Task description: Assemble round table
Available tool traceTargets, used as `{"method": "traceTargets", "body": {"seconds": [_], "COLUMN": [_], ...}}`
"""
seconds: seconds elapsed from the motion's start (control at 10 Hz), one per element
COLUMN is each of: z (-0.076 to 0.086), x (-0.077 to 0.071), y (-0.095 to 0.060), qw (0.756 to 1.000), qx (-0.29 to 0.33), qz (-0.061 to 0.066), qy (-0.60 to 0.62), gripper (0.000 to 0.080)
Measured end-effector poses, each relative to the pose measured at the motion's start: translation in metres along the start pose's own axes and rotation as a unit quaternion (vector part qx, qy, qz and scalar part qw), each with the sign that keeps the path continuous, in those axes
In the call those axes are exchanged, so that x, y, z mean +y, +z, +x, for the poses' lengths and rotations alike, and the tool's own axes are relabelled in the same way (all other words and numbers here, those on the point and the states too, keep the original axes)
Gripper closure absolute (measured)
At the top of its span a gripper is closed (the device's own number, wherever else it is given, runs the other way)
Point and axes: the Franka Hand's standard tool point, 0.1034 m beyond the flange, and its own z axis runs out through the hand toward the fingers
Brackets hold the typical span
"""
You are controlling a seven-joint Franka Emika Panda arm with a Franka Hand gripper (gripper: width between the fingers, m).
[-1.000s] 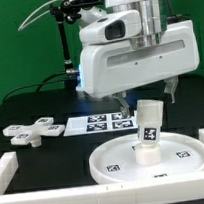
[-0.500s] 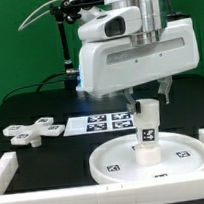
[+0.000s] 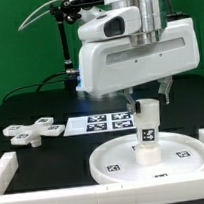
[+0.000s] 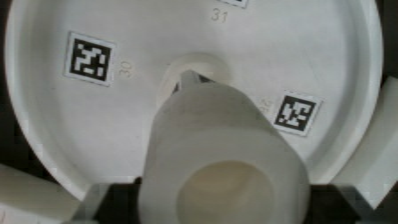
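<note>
Leg [image 3: 148,127] upright on disc [image 3: 115,162] centre.
Long axis vertical, top gripped by end effector [image 3: 150,98]; cross foot [image 3: 30,129] at disc's 10 o'clock.

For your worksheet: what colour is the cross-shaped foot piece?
Foot piece: white, best in exterior view.

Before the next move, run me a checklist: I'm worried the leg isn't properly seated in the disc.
1. Leg standing upright: ok.
2. Leg centred on the disc: ok.
3. Leg fully seated in the disc's middle: cannot tell.
4. Jaws firmly holding the leg's top: ok.
5. Cross-shaped foot piece lying apart on the table, unobstructed: ok.
</note>
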Motion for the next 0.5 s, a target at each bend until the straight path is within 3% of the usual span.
{"method": "traceTargets", "body": {"seconds": [0.3, 0.5], "z": [0.0002, 0.0004], "x": [0.0000, 0.0033], "y": [0.0006, 0.0005], "qw": [0.987, 0.965], "qx": [0.010, 0.025], "qz": [0.022, 0.028], "qy": [0.162, 0.258], "gripper": [0.0393, 0.0393]}}
